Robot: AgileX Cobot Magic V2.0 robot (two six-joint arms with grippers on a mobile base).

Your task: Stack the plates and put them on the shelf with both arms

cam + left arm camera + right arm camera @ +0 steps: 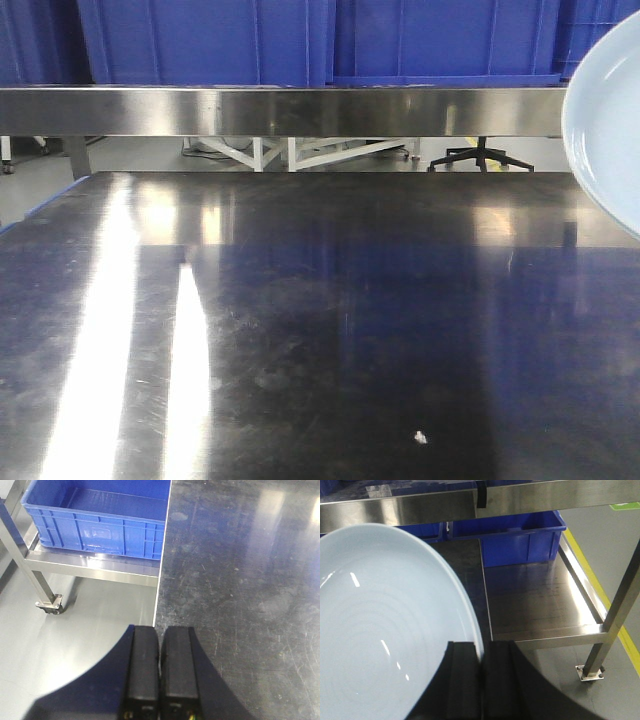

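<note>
While the right tool [481, 654] pinches the near rim of a pale bluish-white plate [385, 620] between its two black fingers, the plate hangs in the air, tilted. In the front view it shows only as a curved slice at the right edge [612, 120], level with the steel shelf [280, 110] that carries the blue crates [200, 40]. The left tool [160, 636] is pressed together with nothing in it, and it hovers over the left edge of the steel desk [300, 330].

Only one plate can be made out. Whether a second lies beneath it cannot be told, and none shows on the desk in any view. So the lift looks done, while the stacking is unconfirmed and the placing is not yet done: the plate is off the desk, near the shelf but not resting on it. The left arm takes no share of the load, so any two-armed carry is yet to come.
</note>
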